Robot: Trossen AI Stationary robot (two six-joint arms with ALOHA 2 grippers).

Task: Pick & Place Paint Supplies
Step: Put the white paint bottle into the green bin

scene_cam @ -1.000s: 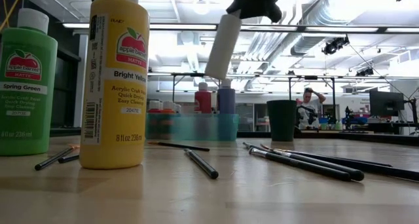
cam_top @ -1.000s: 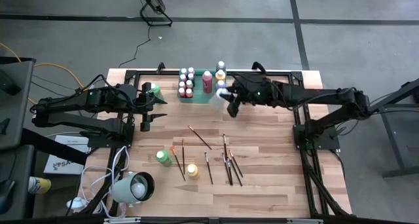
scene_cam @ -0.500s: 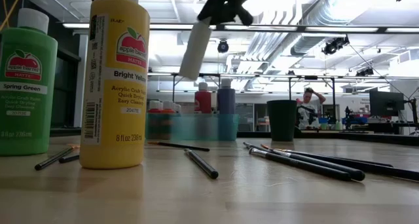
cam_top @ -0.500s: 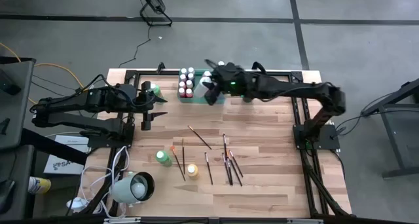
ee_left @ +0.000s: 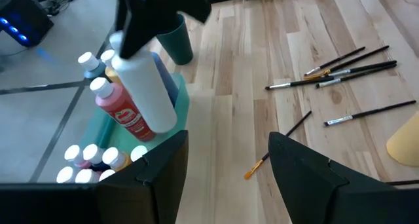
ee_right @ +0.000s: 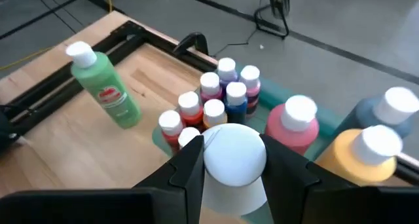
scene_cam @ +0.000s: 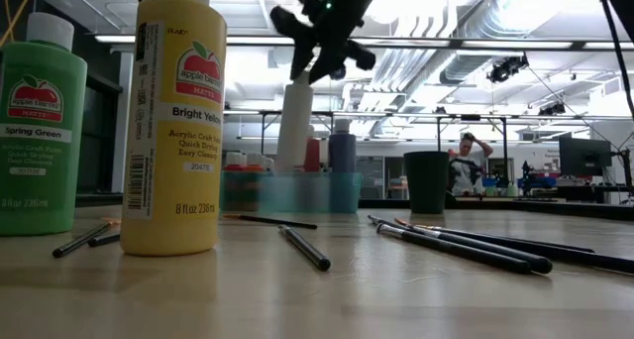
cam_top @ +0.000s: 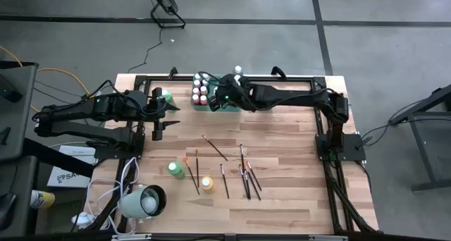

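My right gripper (cam_top: 224, 99) is over the translucent green tray (cam_top: 211, 106) at the table's far edge, shut on a white paint bottle (scene_cam: 294, 126). Small capped bottles (cam_top: 201, 89) and larger red (ee_left: 124, 112), blue (ee_right: 393, 112) and yellow (ee_right: 366, 152) bottles stand in the tray. A green bottle (cam_top: 166, 96) stands on the table left of the tray. Another green bottle (cam_top: 175, 169), a yellow one (cam_top: 206, 183) and several brushes (cam_top: 243, 174) are on the near half. My left gripper (cam_top: 163, 118) hovers open left of the tray. My right gripper pinches the white bottle by its upper end (ee_right: 234, 152) between the two fingers (ee_right: 190, 165), coming from above. The bottle hangs below the fingers, almost upright, beside the red bottle. Its lower end (ee_left: 163, 122) is at the tray's rim; whether it rests there I cannot tell.
A dark round cup (ee_left: 175, 40) stands on the table beside the tray's right end. A black frame rail (cam_top: 282, 77) runs along the far edge. Bare wood (cam_top: 282, 128) lies between the tray and the brushes. A white lamp-like object (cam_top: 144, 201) sits at the near left corner.
My right gripper has carried the white bottle toward the table's left along the far edge, then lowered it over the tray. The bottle, tilted and high before, now hangs nearly upright and lower beside the red bottle. The gripper has stayed shut on it.
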